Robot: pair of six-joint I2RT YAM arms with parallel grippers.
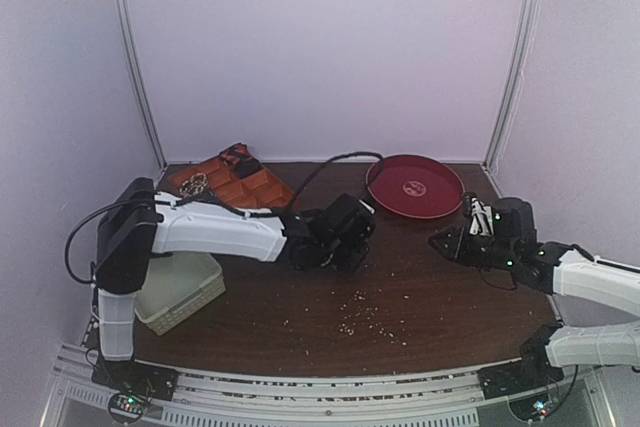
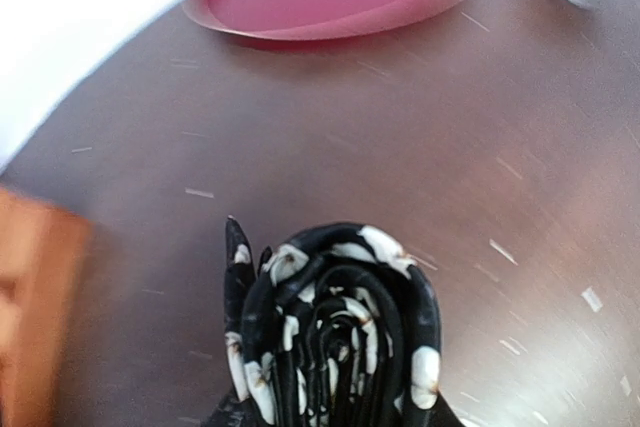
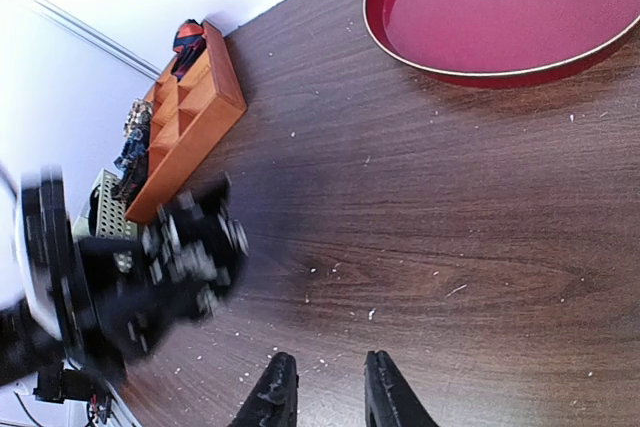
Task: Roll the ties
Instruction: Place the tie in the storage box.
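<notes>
My left gripper (image 1: 348, 239) is shut on a rolled tie (image 2: 335, 322), a black coil with white blotches, and holds it over the middle of the table; its fingers are almost hidden under the coil. In the right wrist view the left gripper and its coil (image 3: 165, 257) are a motion blur. My right gripper (image 3: 330, 397) is open and empty, low over the bare wood at the right (image 1: 447, 242). More coiled ties sit in the orange tray, among them a reddish one (image 1: 238, 157) and a speckled one (image 1: 194, 184).
The orange compartmented tray (image 1: 250, 187) stands at the back left. A round red tray (image 1: 415, 187) lies at the back right. A white slatted basket (image 1: 185, 292) sits at the near left under the left arm. Small crumbs (image 1: 360, 312) dot the wood in front.
</notes>
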